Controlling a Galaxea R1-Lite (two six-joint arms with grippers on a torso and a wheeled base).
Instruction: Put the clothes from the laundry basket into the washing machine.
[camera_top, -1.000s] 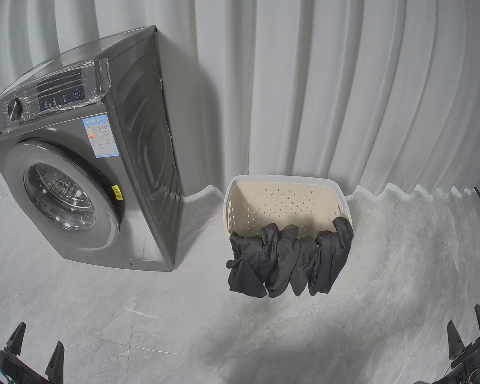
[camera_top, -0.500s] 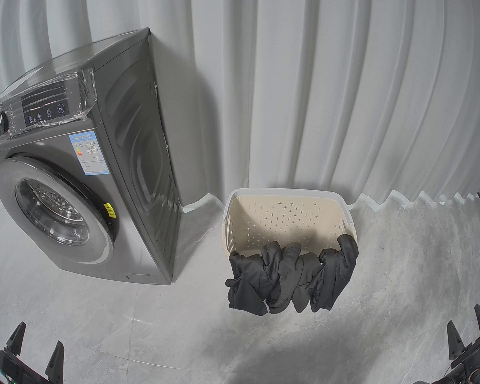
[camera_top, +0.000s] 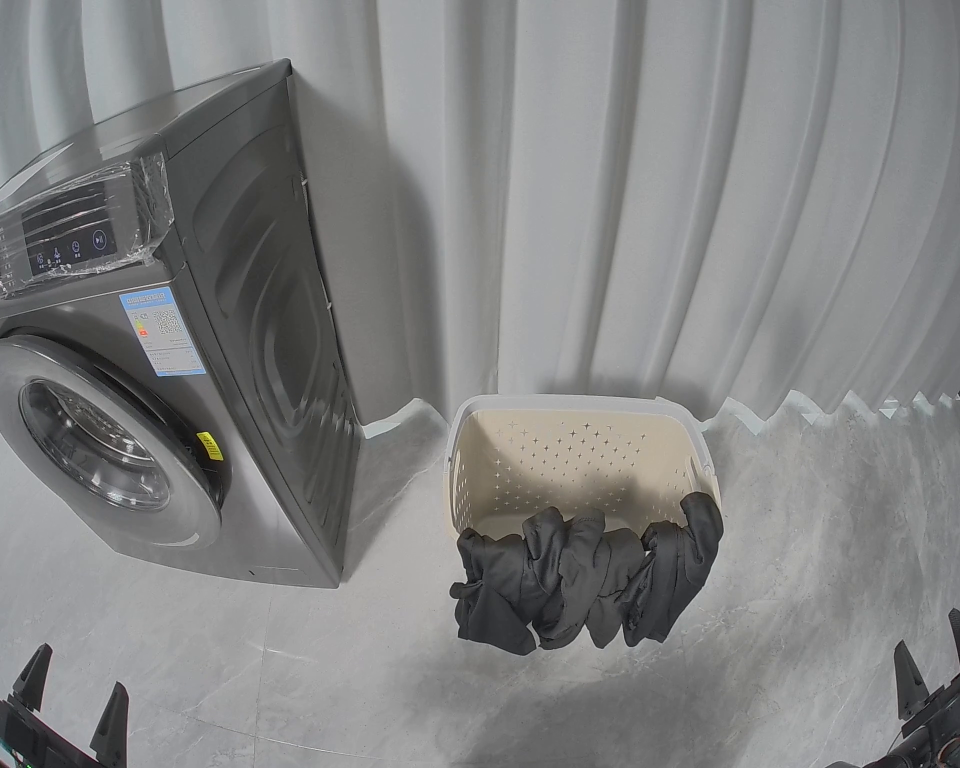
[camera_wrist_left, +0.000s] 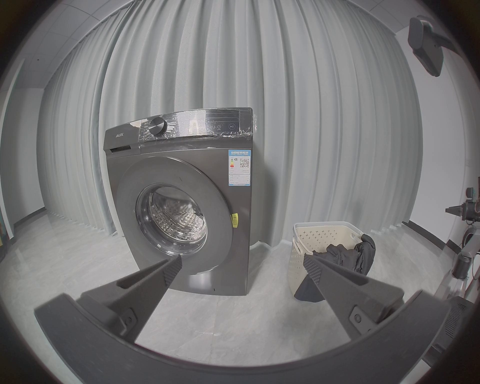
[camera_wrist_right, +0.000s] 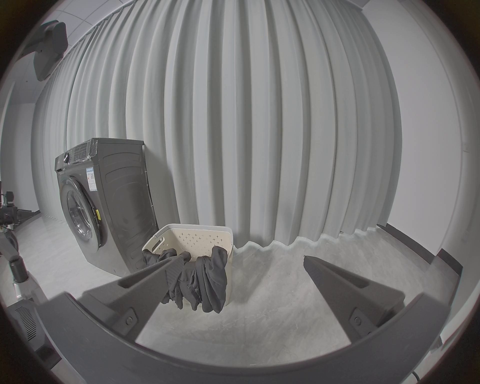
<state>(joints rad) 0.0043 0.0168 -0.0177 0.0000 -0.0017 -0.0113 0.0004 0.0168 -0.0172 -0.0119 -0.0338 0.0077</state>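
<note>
Dark clothes (camera_top: 585, 580) hang over the near rim of the laundry basket (camera_top: 575, 405) at lower centre, easy to pinch, while the left hand (camera_top: 78, 672) and right hand (camera_top: 928, 640) sit released and empty in the bottom corners

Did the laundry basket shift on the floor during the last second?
No. The laundry basket sits lower in the head view, but the washing machine and curtain slid down with it: the camera moved, and their gap is unchanged.
</note>
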